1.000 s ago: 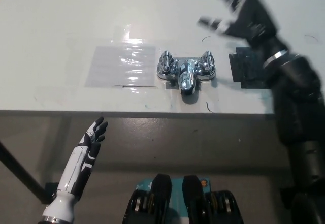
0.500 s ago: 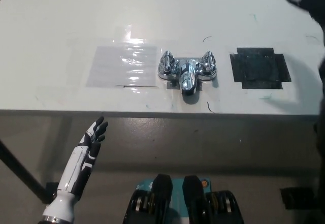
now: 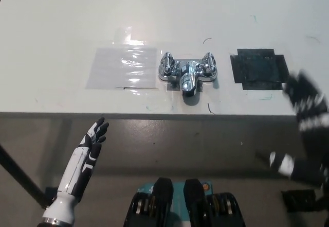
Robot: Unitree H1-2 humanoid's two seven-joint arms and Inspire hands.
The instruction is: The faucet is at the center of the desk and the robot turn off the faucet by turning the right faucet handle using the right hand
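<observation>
The faucet (image 3: 188, 73) sits in the middle of the white desk (image 3: 61, 26), chrome and shiny, spout pointing toward the robot. Its right handle (image 3: 208, 65) stands at one end of the body and the left handle (image 3: 167, 65) at the other. To the robot's left of the faucet lies a clear plastic sheet (image 3: 122, 67), taped flat and catching glare; to the right, a patch of black tape (image 3: 258, 68).

And where is the right hand (image 3: 304, 129)? Down at the picture's right edge, off the near rim of the desk, well apart from the faucet. It is a smear of black and white, badly blurred, so I cannot tell whether its fingers are spread or curled. It touches nothing that shows.

The left hand (image 3: 92, 139) rests low at the near left, below the desk edge, fingers apart and holding nothing.

How far along is the job? From this one look, hard to call. No water shows, and the two handles look much alike, so I cannot read whether the right one is turned off. With the working hand so far from the handle, either the turn is done, or the reach and turn are yet to come.
</observation>
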